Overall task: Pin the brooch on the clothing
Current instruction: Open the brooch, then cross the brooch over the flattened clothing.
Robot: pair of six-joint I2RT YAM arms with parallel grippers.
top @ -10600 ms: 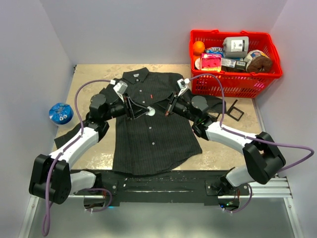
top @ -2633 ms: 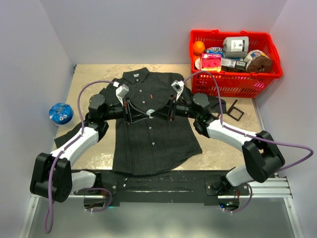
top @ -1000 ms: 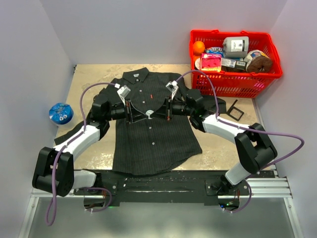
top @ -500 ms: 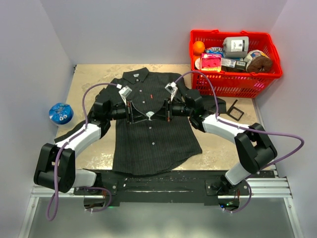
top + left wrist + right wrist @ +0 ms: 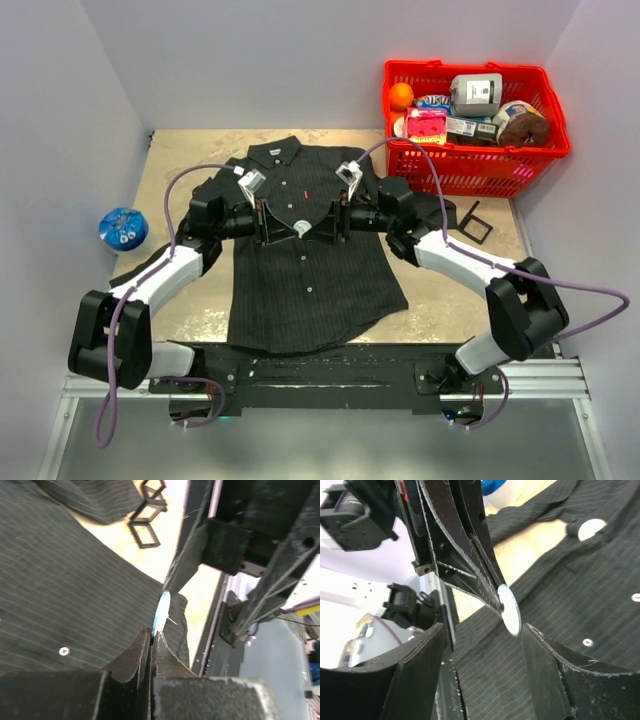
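The clothing (image 5: 310,280), a dark pinstriped shirt with pale buttons, lies flat on the table. Above its chest my left gripper (image 5: 288,228) is shut on the brooch (image 5: 299,229), a small white disc with a blue edge. In the left wrist view the brooch (image 5: 161,611) sticks out edge-on past the left gripper (image 5: 152,632), a thin pin showing beside it. My right gripper (image 5: 326,227) faces it from the right and is open. In the right wrist view the brooch (image 5: 510,612) hangs just beyond the right gripper (image 5: 482,630), near its right finger (image 5: 540,655).
A red basket (image 5: 475,170) full of groceries stands at the back right. Black square frames (image 5: 473,222) lie on the table beside the shirt's right sleeve. A blue round container (image 5: 122,229) sits at the left. A pale round patch (image 5: 591,528) shows on the shirt.
My right gripper has opened wide and let go of the brooch. The left gripper still holds the brooch in about the same spot above the shirt.
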